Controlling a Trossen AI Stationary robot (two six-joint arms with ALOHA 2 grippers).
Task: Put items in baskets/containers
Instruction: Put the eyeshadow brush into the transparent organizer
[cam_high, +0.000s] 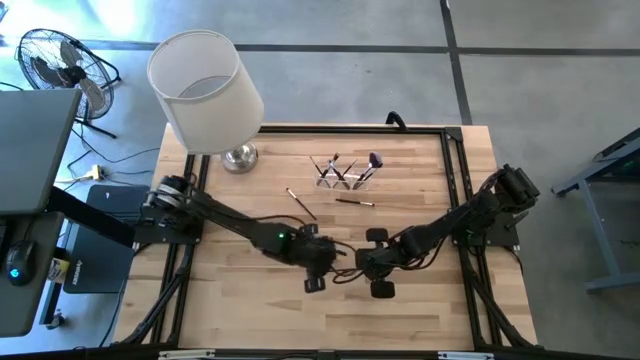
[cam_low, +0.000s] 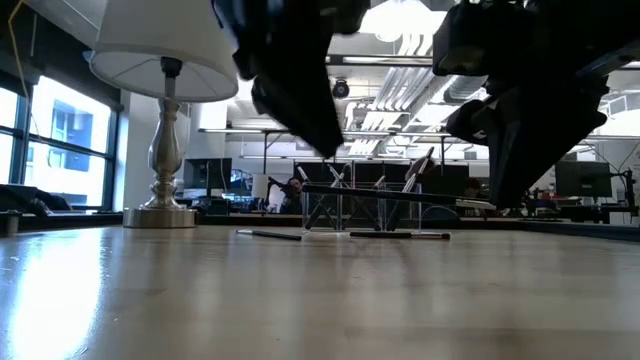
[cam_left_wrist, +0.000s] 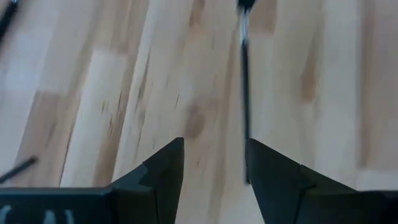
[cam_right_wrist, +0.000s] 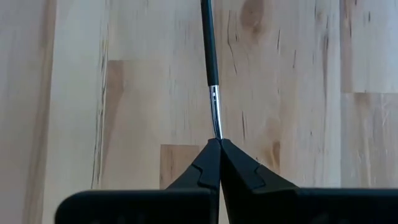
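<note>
A slim dark-handled makeup brush (cam_low: 400, 195) hangs level above the table's near middle, with my right gripper (cam_right_wrist: 217, 142) (cam_high: 378, 270) shut on it. My left gripper (cam_left_wrist: 214, 143) (cam_high: 315, 275) stands open just left of it. The brush's handle (cam_left_wrist: 245, 106) runs below the left gripper's fingertips. The clear plastic holder (cam_high: 345, 176) (cam_low: 360, 205) stands at the far middle, with several brushes leaning upright in it. Two more brushes (cam_high: 301, 203) (cam_high: 355, 201) lie flat on the table in front of the holder. My right gripper pinches the brush's silver ferrule (cam_right_wrist: 216, 121) between its two fingertips, slanting down from above. The dark handle (cam_right_wrist: 209, 43) runs straight on from the fingers toward my left gripper. The brush is lifted clear of the table and about level. My left gripper: its fingers do not touch the handle.
A lamp with a big white shade (cam_high: 205, 90) and a silver base (cam_high: 240, 157) stands at the table's far left. The wooden top (cam_high: 260, 320) has bare room along its near edge and on both sides. A black frame (cam_high: 455, 140) edges the table.
</note>
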